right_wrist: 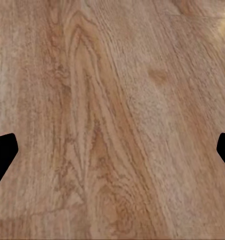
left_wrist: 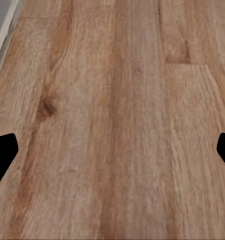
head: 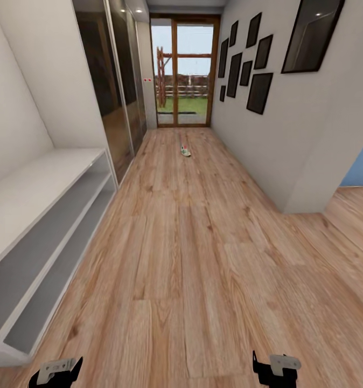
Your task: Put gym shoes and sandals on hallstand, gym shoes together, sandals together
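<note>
Both grippers, left [head: 56,372] and right [head: 276,369], spread wide, empty, over corridor floor [head: 203,258]; hallstand [head: 36,226] left; gym shoe [head: 186,151] far down floor

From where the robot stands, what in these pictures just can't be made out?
- Far down the corridor floor lies one small shoe; the head view shows it too small to tell details or which way it points.
- The hallstand is cut off by the head view's left edge.
- The left hand and right hand are cut by the bottom edge; the wrist views show their fingers spread over bare floor.
</note>
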Motion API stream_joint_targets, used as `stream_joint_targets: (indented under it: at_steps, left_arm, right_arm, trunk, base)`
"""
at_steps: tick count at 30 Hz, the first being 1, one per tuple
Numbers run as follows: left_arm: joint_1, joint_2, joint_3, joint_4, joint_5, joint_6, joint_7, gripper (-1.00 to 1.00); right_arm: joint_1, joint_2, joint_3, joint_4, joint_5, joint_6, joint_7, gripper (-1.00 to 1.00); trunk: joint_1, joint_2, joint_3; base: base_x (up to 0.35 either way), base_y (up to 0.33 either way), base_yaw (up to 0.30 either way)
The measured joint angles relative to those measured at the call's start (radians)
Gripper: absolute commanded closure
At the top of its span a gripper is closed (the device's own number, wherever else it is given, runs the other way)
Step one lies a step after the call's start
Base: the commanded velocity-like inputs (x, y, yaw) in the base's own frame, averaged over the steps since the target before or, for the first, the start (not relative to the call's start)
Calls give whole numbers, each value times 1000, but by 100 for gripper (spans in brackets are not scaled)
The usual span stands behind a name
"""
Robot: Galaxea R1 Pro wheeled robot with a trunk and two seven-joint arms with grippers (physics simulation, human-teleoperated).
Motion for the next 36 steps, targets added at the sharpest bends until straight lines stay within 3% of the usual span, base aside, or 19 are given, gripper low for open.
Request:
stream_joint_targets:
  at_steps: [36]
  left_arm:
    - [0,0,-1,0,0,0,0,-100]
  right_arm:
    - [0,-1,0,0,3,-1,5,-100]
  trunk:
    - [0,0,0]
  base:
    - [338,0,43]
